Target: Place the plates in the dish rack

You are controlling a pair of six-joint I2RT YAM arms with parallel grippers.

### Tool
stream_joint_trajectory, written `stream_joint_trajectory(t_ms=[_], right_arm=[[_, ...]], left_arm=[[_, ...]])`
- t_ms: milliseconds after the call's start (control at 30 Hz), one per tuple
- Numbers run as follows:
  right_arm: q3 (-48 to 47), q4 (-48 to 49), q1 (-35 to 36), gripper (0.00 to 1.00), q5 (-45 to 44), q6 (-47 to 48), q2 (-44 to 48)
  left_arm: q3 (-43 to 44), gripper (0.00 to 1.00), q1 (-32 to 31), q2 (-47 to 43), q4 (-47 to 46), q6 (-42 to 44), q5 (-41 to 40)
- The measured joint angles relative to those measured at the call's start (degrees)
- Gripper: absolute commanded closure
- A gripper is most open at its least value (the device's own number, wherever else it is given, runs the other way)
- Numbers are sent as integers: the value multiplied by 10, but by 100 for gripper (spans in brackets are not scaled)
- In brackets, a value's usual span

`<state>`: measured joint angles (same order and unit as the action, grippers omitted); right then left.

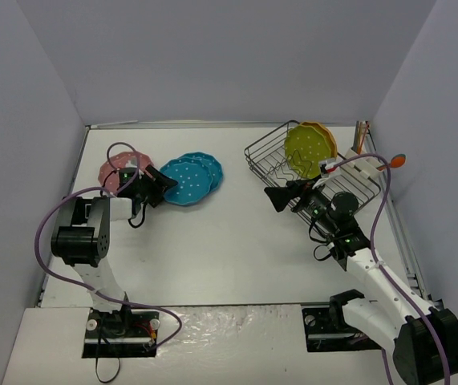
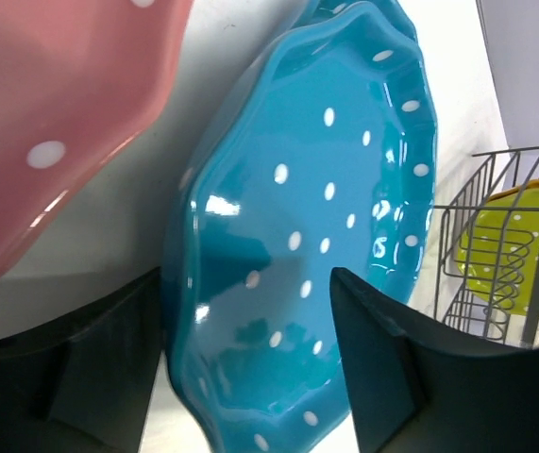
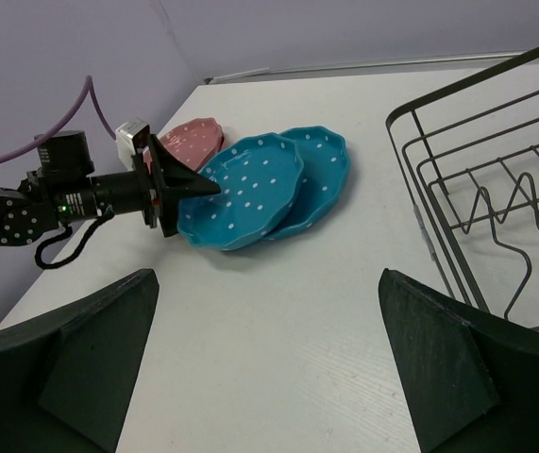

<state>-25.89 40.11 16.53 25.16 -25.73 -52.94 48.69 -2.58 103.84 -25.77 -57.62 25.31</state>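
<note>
Two blue dotted plates overlap at the left centre; the upper one (image 1: 182, 181) (image 2: 316, 189) (image 3: 245, 189) leans on the second (image 1: 212, 167) (image 3: 324, 170). A pink plate (image 1: 116, 171) (image 2: 52, 113) (image 3: 193, 140) lies left of them. My left gripper (image 1: 164, 186) (image 2: 245, 359) is open, its jaws on either side of the upper blue plate's near rim. The dark wire dish rack (image 1: 265, 152) (image 3: 420, 217) (image 2: 458, 245) holds a yellow-green plate (image 1: 307, 149) (image 2: 524, 245) upright, with an orange plate (image 1: 327, 135) behind it. My right gripper (image 1: 275, 196) (image 3: 264, 359) is open and empty over bare table beside the rack.
Grey walls close in the white table at the back and on both sides. An orange utensil (image 1: 395, 160) and a wooden stick (image 1: 362, 132) sit by the right wall next to the rack. The left arm's purple cable (image 1: 52, 216) loops over the table's left side.
</note>
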Motion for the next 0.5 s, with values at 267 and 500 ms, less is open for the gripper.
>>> stream_joint_trajectory(t_ms=[267,500], right_arm=[[0,0,4,0,3,0,-3],[0,0,10,0,4,0,-6]], left_arm=[[-28,73,10,8,-43,-20,18],[-44,94,15,7,-91,-49,35]])
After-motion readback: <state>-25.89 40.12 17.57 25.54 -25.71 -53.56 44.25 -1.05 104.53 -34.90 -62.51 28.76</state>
